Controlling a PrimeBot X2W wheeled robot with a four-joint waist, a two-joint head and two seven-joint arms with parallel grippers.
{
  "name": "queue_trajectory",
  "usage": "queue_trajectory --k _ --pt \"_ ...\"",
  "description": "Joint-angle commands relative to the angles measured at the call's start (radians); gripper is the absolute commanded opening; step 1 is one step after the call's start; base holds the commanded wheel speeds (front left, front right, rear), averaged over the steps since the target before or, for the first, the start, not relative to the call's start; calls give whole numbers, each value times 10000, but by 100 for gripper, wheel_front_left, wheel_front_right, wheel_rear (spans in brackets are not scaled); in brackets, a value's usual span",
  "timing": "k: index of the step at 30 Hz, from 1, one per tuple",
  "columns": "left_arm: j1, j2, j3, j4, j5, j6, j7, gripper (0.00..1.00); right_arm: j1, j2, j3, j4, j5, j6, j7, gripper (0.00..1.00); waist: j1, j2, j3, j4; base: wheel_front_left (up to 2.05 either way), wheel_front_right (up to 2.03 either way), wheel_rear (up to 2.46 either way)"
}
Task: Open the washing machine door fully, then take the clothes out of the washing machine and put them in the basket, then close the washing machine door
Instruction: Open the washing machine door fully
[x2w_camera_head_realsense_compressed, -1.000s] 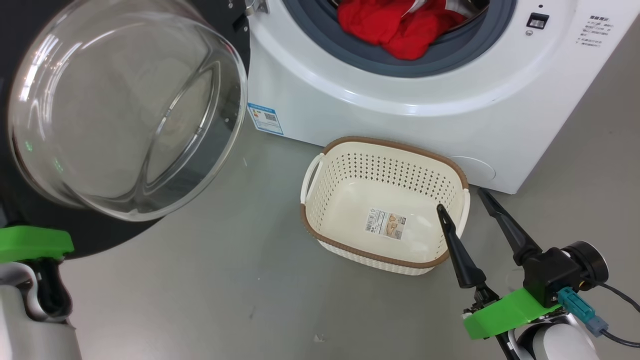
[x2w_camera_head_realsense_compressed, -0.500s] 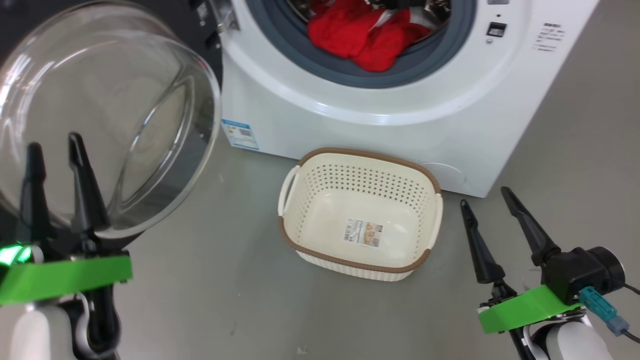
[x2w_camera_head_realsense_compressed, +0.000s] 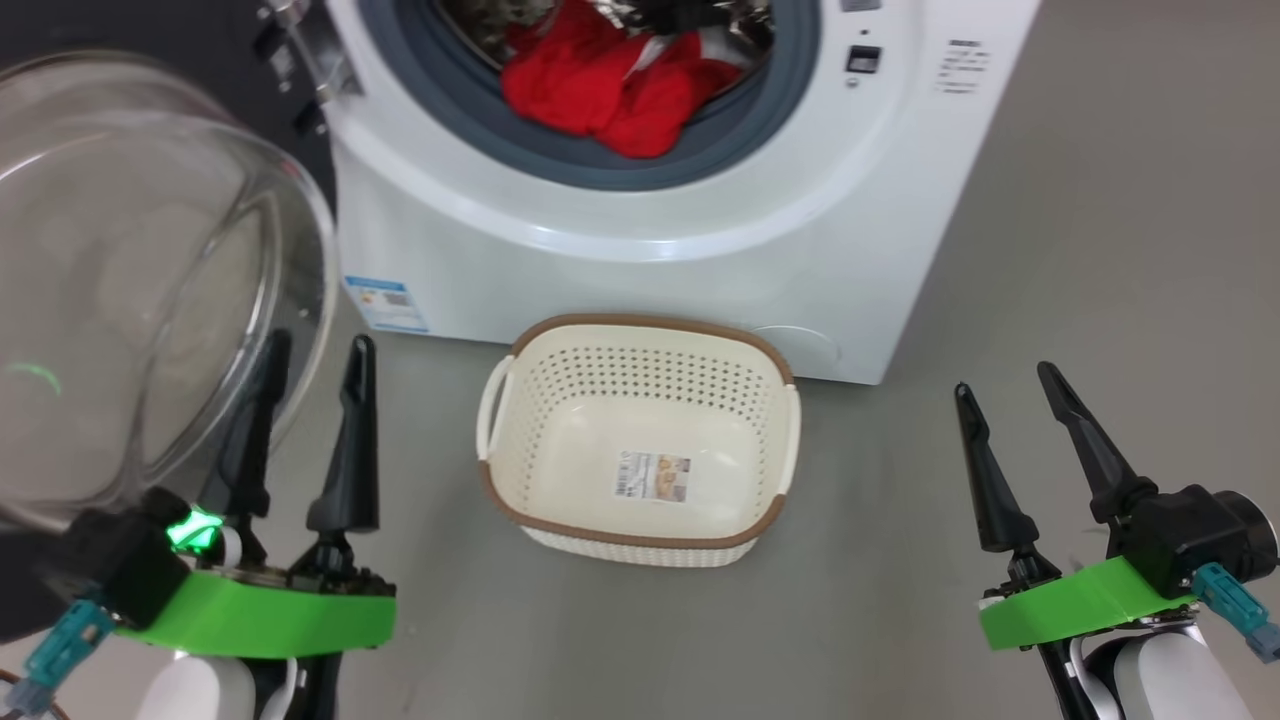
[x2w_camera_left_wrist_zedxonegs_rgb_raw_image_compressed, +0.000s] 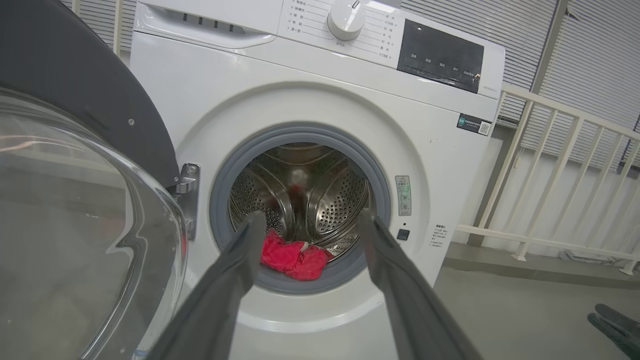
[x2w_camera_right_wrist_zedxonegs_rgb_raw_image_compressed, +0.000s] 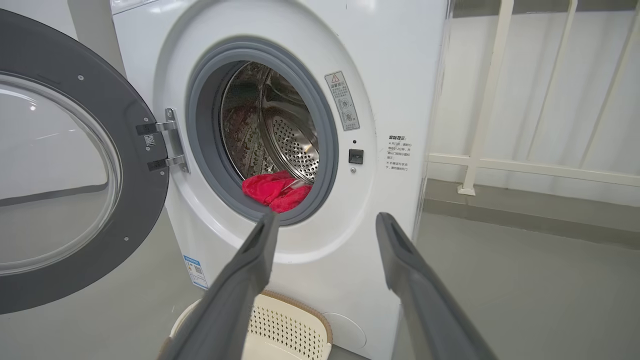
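The white washing machine (x2w_camera_head_realsense_compressed: 640, 250) (x2w_camera_left_wrist_zedxonegs_rgb_raw_image_compressed: 250, 85) (x2w_camera_right_wrist_zedxonegs_rgb_raw_image_compressed: 390, 75) stands with its door (x2w_camera_head_realsense_compressed: 130, 270) (x2w_camera_left_wrist_zedxonegs_rgb_raw_image_compressed: 75, 225) (x2w_camera_right_wrist_zedxonegs_rgb_raw_image_compressed: 60, 170) swung wide open to the left. Red clothes (x2w_camera_head_realsense_compressed: 600, 90) (x2w_camera_left_wrist_zedxonegs_rgb_raw_image_compressed: 292, 255) (x2w_camera_right_wrist_zedxonegs_rgb_raw_image_compressed: 275, 190) lie at the drum's front lip, with a bit of white among them. The cream basket (x2w_camera_head_realsense_compressed: 530, 500) (x2w_camera_right_wrist_zedxonegs_rgb_raw_image_compressed: 310, 320) sits empty on the floor in front of the machine. My left gripper (x2w_camera_head_realsense_compressed: 318, 345) (x2w_camera_left_wrist_zedxonegs_rgb_raw_image_compressed: 310, 217) is open beside the door's glass bowl, holding nothing. My right gripper (x2w_camera_head_realsense_compressed: 1005, 375) (x2w_camera_right_wrist_zedxonegs_rgb_raw_image_compressed: 325, 220) is open to the right of the basket, empty.
Grey concrete floor (x2w_camera_head_realsense_compressed: 1100, 250) spreads around the machine and basket. A white railing (x2w_camera_left_wrist_zedxonegs_rgb_raw_image_compressed: 550, 165) (x2w_camera_right_wrist_zedxonegs_rgb_raw_image_compressed: 500, 100) runs along the wall to the right of the machine. The other gripper's dark tip (x2w_camera_left_wrist_zedxonegs_rgb_raw_image_compressed: 617, 325) shows low in the left wrist view.
The head camera has swung, shifting the whole scene left and down. My left gripper has come off the door's rim, opened, and now stands in view at the lower left.
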Motion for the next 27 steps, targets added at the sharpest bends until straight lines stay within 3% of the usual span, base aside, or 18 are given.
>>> queue_trajectory --k 1,11,15,27 --pt "27 333 218 -226 -112 -53 -49 100 -260 17 166 -222 66 62 -123 100 0 0 -82 -398 0 0 0" --pt "706 662 -338 -289 -236 -53 -49 100 -84 17 11 -768 335 62 -131 100 0 0 -252 -1531 0 0 0" --pt "1008 865 -135 -351 411 10 -49 100 104 17 19 -1005 350 62 -132 100 0 0 -375 -1950 0 0 0" --pt "1996 427 774 -819 1534 484 -49 100 585 17 -28 -1488 409 62 -133 100 0 0 -524 -2944 0 0 0"
